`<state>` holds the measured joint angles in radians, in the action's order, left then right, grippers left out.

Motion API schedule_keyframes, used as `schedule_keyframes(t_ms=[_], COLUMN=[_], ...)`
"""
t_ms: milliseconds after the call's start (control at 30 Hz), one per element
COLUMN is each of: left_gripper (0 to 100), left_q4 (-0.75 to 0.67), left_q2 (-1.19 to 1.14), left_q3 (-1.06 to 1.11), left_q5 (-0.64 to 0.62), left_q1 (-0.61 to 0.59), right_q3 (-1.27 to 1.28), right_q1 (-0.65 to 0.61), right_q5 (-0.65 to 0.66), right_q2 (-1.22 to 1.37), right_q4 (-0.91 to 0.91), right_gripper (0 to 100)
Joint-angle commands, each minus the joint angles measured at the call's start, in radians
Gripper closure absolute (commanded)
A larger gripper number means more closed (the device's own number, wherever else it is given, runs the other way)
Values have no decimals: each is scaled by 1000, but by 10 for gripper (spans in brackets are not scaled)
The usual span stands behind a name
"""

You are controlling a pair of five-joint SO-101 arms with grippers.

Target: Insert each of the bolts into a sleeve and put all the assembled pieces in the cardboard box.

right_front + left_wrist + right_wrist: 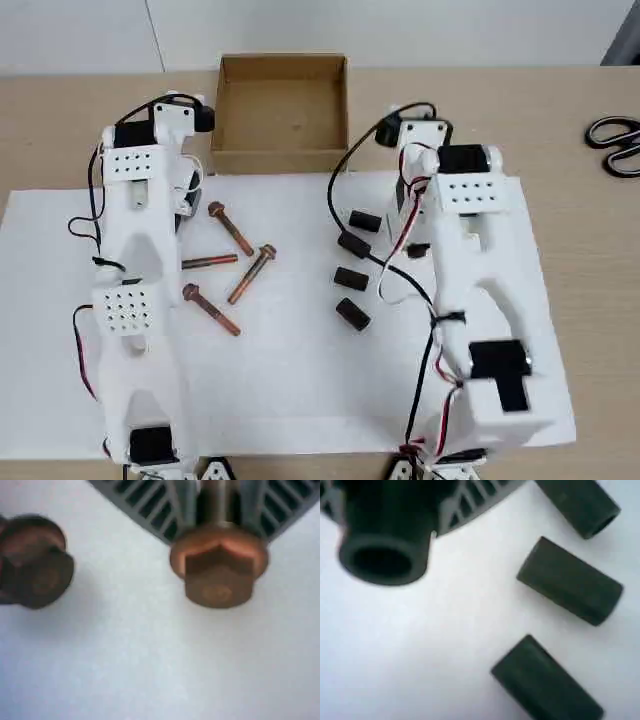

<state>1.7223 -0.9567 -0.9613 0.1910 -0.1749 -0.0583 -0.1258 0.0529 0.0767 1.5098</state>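
**Bolt in one tool, sleeve in the other, not yet mated**

In the left tool: a bolt, clamped by the shank between closed jaws, hexagon head poking out past the tips, long axis in line with the tool. Just to one side of that head, the head of a second bolt, loose on the white sheet.

In the right tool: a sleeve, gripped around its body by closed jaws, open bore facing out past the tips. Near it, three loose sleeves lying apart from one another on the sheet.

Seen from above, held sleeve across the sheet from the left tool, with loose bolts and sleeves scattered in the lane between. Probably next: lining up shank and bore on one axis above that clutter. Thread end hidden behind the jaws, so cannot tell how much shank free to enter; a regrip possibly needed.

Cardboard box beyond both tools, roughly midway between them, open on top. Bare sheet behind both tools, toward the bases, for manoeuvre. Scissors well apart on the tabletop, out past the right tool.
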Motion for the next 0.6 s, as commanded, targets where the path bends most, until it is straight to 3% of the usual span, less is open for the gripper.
schedule_keyframes(t_ms=[0, 333, 567], left_gripper=[995, 995, 995], left_q4=[32, 31, 29], left_q2=[195, 733, 1102], left_q3=[16, 395, 591], left_q5=[-9, -14, -5], left_q1=[0, 61, 63], right_q3=[-8, -5, -3], right_q1=[1, 8, -4], right_q5=[14, 55, 52], right_q2=[-136, -248, -435], right_q4=[10, 179, 171], right_gripper=[994, 995, 995])
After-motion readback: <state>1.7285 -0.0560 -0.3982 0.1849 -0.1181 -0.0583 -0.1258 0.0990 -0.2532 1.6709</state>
